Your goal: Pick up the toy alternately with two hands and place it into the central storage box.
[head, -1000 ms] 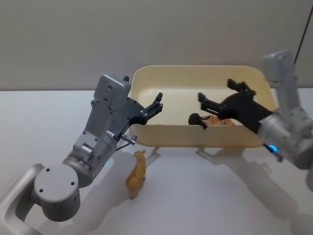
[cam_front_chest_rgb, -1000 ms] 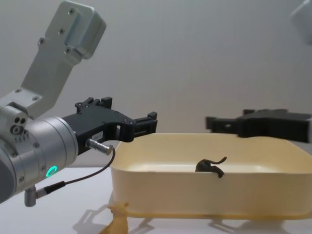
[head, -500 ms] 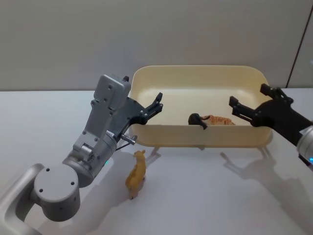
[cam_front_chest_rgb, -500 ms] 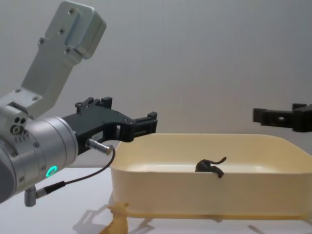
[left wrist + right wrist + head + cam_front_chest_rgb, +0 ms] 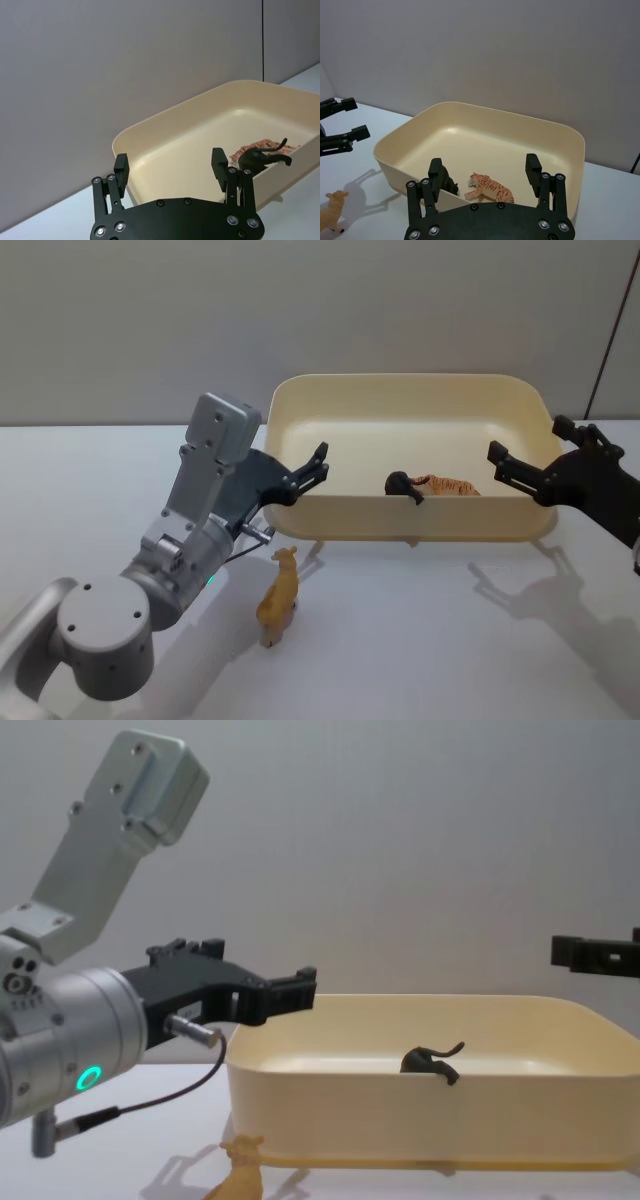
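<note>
The cream storage box [image 5: 400,382] stands at the middle back of the table, with a dark toy animal [image 5: 403,484] and a striped tiger [image 5: 447,484] lying inside by its near wall. On the table in front of the box's left corner stands a tan toy animal [image 5: 279,595]. My left gripper [image 5: 312,468] hovers open and empty at the box's left rim, above and behind the tan toy. My right gripper [image 5: 528,440] hangs open and empty at the box's right end. The right wrist view shows its fingers [image 5: 436,170] above the tiger [image 5: 489,187] and the dark toy [image 5: 451,184].
Apart from the tan toy, the white table [image 5: 420,640] lies bare in front of the box and to both sides. A grey wall rises close behind the box. My left arm's cable [image 5: 170,1095] hangs beside the box's left wall [image 5: 300,1120].
My right gripper has pulled back to the right, from over the box's middle to its right end. The left arm has shifted down slightly. The toys have not moved.
</note>
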Robot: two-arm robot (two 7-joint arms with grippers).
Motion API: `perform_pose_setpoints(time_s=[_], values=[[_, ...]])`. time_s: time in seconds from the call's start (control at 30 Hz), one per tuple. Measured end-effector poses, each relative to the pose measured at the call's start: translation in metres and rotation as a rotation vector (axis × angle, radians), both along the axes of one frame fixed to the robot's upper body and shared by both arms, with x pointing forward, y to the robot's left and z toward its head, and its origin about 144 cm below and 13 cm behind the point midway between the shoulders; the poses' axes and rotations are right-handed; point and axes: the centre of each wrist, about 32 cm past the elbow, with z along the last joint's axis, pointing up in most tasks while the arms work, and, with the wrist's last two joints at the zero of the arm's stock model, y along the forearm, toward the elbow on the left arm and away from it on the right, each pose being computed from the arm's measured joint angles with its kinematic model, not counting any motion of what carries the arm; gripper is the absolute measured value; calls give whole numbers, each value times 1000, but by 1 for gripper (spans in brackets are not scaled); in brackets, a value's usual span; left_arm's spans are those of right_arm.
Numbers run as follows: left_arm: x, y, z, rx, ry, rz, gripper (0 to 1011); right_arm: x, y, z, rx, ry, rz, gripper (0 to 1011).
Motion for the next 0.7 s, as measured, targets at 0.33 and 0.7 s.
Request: perform_pose_setpoints(time_s=[0.33, 0.7], values=[[-17, 10, 7, -23, 120, 27, 1001, -4, -2, 1, 3, 1, -1, 1001], [-60, 22, 24, -85, 260, 109, 1001, -5, -4, 2, 3, 1, -2, 1001]])
